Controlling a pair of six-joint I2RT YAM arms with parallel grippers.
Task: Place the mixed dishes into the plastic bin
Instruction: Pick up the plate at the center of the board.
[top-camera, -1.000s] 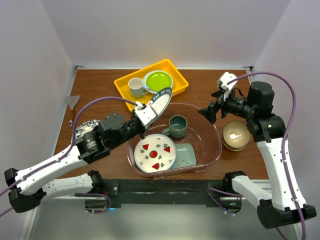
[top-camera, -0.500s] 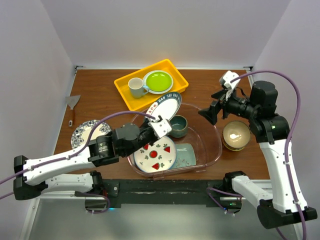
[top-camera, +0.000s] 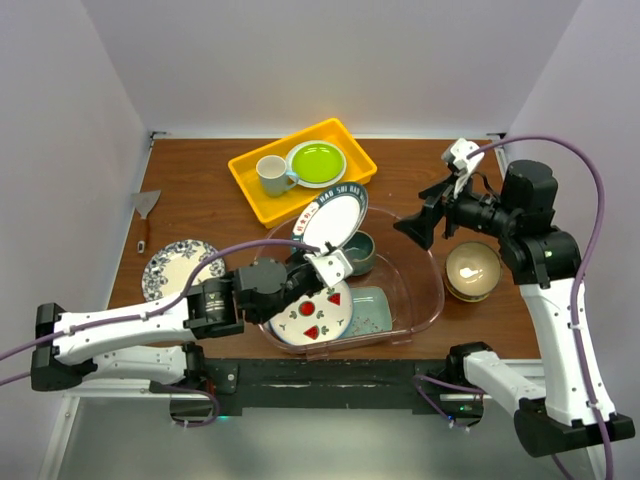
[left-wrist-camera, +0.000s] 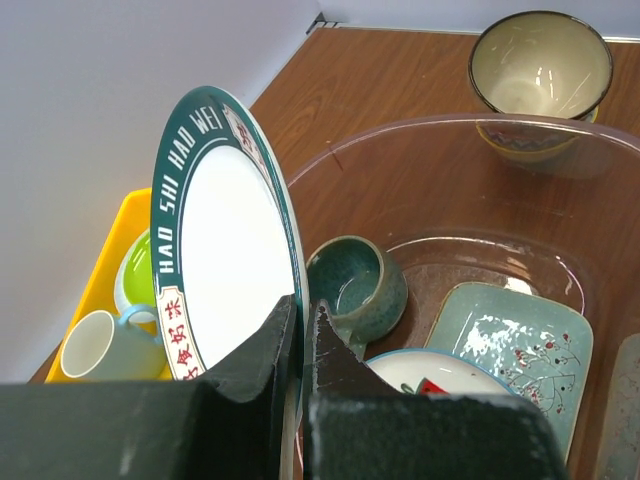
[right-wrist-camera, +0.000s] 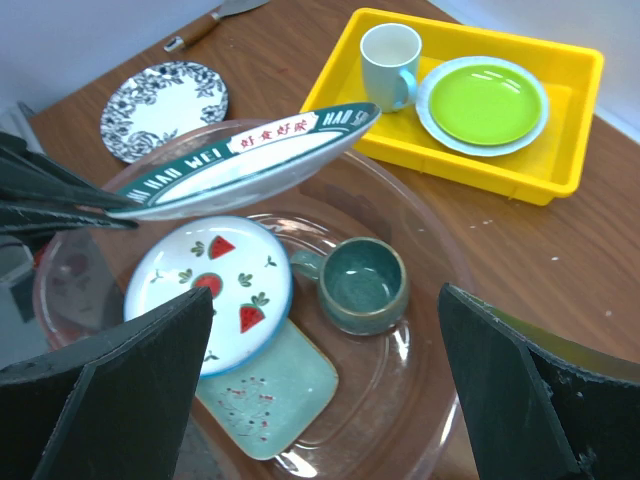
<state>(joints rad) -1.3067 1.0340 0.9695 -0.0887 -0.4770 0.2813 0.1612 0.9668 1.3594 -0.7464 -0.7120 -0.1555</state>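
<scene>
Now the left gripper (left-wrist-camera: 300, 322) pinches the rim of a teal-edged plate (left-wrist-camera: 225, 260), tilted above the bin (top-camera: 427, 298) (mug (top-camera: 355, 250), tray (top-camera: 376, 308) and a watermelon plate (top-camera: 314, 313) lie inside). The right gripper (top-camera: 415, 228) hangs open above the bin's right edge.

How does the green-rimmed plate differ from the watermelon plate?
The green-rimmed plate is tilted, pinched in the left gripper; the watermelon plate lies face-up in the plastic bin. The green-rimmed plate has a lettered border and plain centre; the watermelon plate has scattered red-and-green motifs. Both are round and white.
</scene>
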